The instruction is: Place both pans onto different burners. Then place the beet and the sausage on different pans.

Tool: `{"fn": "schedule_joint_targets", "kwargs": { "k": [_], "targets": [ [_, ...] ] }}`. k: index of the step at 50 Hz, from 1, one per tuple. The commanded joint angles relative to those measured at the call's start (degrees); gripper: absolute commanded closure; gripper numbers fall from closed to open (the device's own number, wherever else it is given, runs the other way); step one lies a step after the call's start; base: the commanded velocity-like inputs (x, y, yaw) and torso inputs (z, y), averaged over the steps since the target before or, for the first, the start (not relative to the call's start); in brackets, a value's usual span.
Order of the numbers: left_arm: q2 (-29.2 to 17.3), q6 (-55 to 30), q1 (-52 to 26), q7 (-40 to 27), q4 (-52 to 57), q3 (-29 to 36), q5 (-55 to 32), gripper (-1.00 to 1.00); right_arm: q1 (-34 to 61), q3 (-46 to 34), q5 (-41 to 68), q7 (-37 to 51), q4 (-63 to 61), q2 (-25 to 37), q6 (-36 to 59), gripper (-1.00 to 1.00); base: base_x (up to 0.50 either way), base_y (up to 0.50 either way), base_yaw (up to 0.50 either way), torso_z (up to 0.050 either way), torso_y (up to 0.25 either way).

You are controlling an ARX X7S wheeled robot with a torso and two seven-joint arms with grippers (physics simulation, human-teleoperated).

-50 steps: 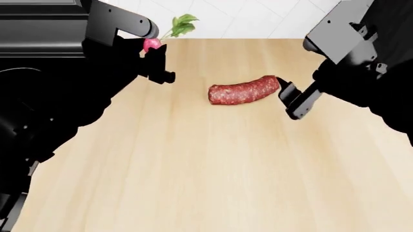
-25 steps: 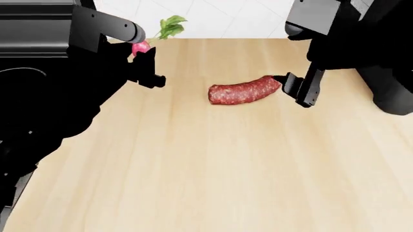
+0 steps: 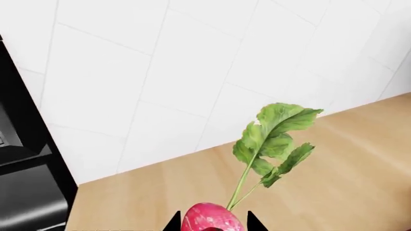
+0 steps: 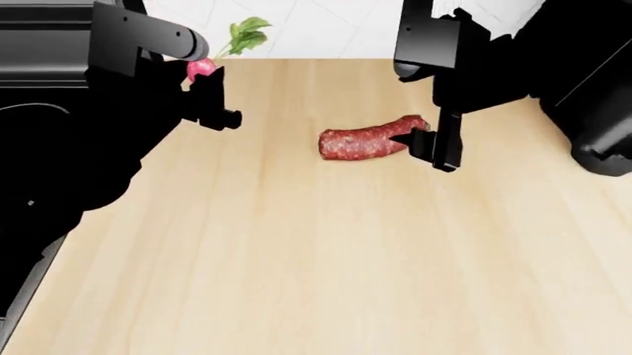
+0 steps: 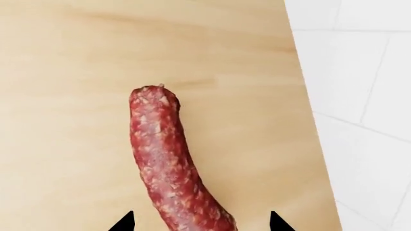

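Head view: wooden countertop (image 4: pixel 296 244), pale grain, fills most of the frame; white tiled wall (image 4: pixel 326 22) behind its far edge. Only the rim of a dark pan shows at the left edge of the head view, so no container contents to record.

Left gripper (image 4: pixel 203 85) at the far left of the counter, near the wall. The beet (image 4: pixel 200 68) sits between its 2 fingers, pink-red root clamped, stem and green leaves (image 4: pixel 242 33) sticking up and away toward the tiles. Left wrist view confirms: beet (image 3: pixel 211 217) wedged between the 2 black fingertips (image 3: pixel 172 224), jaws narrowed to the root's width and touching it on both sides. Leaves (image 3: pixel 276 139) stand clear above the counter edge. Whether the root touches the wood under it, cannot tell.

Right gripper (image 4: pixel 427 144) hangs over the right end of the sausage (image 4: pixel 371 140), which lies flat on the counter near the middle, slightly curved, dark red with white flecks. Right wrist view: sausage (image 5: pixel 168 163) runs lengthwise between the 2 fingertips (image 5: pixel 123 222), with bare wood showing on each side. Jaws spread wide, holding nothing, no contact with the sausage visible.

Beet and sausage well apart. Dark appliance body (image 3: pixel 26 192) beside the counter's left end.
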Motion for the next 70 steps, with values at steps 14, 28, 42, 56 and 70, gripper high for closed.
{"fn": "schedule_joint_targets", "kwargs": {
  "k": [14,28,42,56,70],
  "targets": [
    [0.0,1.2,0.7,-0.7,-0.6,-0.1,0.7,1.00,-1.0,-4.3,-4.1,-6.0,11.4,-6.1,-8.7,-1.00,0.00,0.00,0.00,0.000,0.000],
    [0.2,1.4,0.8,-0.7,-1.0,0.1,1.1,1.00,-1.9,-5.1,-5.2,-7.5,16.3,-9.4,-13.2,-1.00,0.00,0.00,0.00,0.000,0.001],
    [0.2,1.5,0.9,-0.8,-1.0,0.4,1.4,1.00,-3.1,-5.2,-5.6,-8.0,20.7,-11.3,-16.3,-1.00,0.00,0.00,0.00,0.000,0.000],
    [-0.1,1.3,1.0,-1.1,-0.8,0.5,1.4,1.00,-4.3,-5.2,-5.5,-8.2,22.6,-12.1,-17.5,-1.00,0.00,0.00,0.00,0.000,0.000],
    [-0.1,1.2,1.1,-1.3,-0.7,0.7,1.5,1.00,-5.5,-5.0,-5.5,-8.6,26.2,-13.4,-19.9,-1.00,0.00,0.00,0.00,0.000,0.000]
  ]
}}
